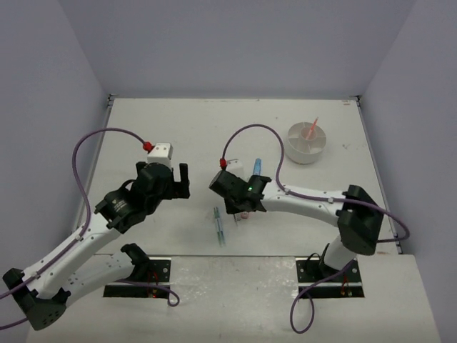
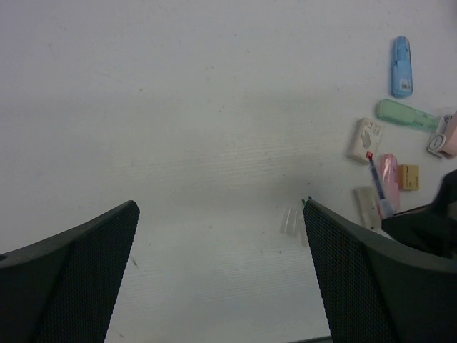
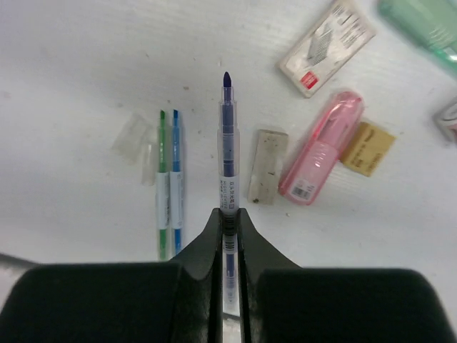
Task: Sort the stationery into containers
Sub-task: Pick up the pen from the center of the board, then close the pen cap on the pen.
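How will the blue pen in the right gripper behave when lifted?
Likely stiff and light: the pen is a thin, straight barrel. The right gripper pinches it with a long part sticking out, so it may pivot. Round and smooth-looking, it could slip or roll.

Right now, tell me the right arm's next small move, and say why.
Probably lift straight up. The right claw is shut on the dark blue pen, which points out between two thin pens and a pale eraser; the white tub stands apart, toward the table's far right.

L gripper (image 2: pixel 220 207) agape, R gripper (image 3: pixel 228 214) round pen (image 3: pixel 227 143)
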### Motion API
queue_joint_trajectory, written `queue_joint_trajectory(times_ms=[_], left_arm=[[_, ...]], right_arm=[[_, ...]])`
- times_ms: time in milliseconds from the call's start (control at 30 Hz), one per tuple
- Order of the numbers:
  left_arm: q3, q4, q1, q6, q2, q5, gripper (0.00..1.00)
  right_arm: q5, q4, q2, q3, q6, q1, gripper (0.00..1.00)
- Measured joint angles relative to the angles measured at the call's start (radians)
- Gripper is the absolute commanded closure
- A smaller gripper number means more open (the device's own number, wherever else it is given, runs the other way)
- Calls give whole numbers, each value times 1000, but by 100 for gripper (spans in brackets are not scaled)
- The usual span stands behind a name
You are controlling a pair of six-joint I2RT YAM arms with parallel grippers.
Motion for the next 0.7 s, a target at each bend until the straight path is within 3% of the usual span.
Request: queue_joint_trajectory(times_ms=[233, 400, 500, 700], left_arm=[[-20, 29, -9, -53, 130, 114, 27], [-80, 92, -61, -92, 245, 155, 57], [-110, 123, -91, -107, 329, 173, 62], [-138, 190, -113, -113, 415, 198, 63]], right_arm=[[73, -41, -378, -51, 3, -6, 100], [94, -70, -511, -140, 12, -6, 100], [94, -84, -529, -178, 12, -6, 100], [85, -80, -534, -229, 11, -6, 100]])
